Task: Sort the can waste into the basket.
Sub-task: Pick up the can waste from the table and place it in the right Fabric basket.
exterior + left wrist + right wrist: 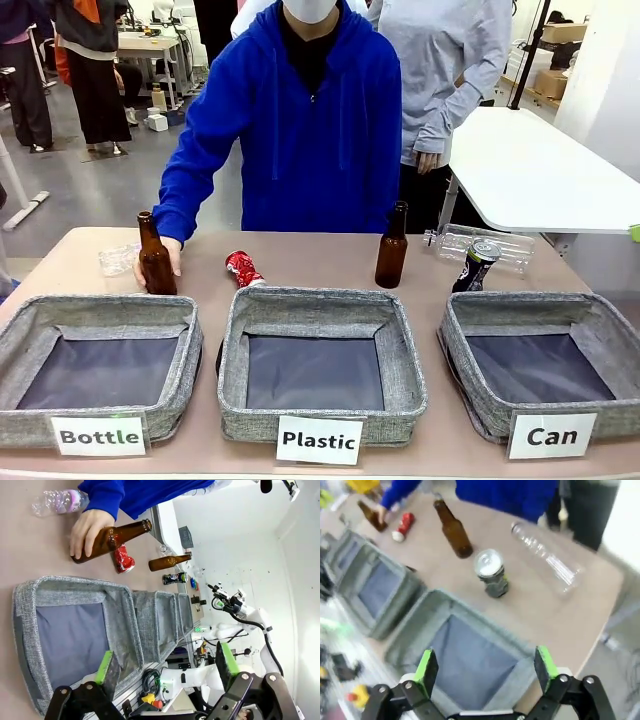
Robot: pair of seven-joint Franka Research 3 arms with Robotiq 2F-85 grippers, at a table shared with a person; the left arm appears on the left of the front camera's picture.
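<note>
front view low across table [320, 265], wrist views high above, baskets [520, 308] shared

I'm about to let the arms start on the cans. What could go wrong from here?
1. The dark can stands between a clear plastic bottle and an upright brown bottle; a reach for it might knock either.
2. The red can lies on its side behind the Plastic basket, near the person's hand on another brown bottle; a reach there might roll it or meet the hand.
</note>
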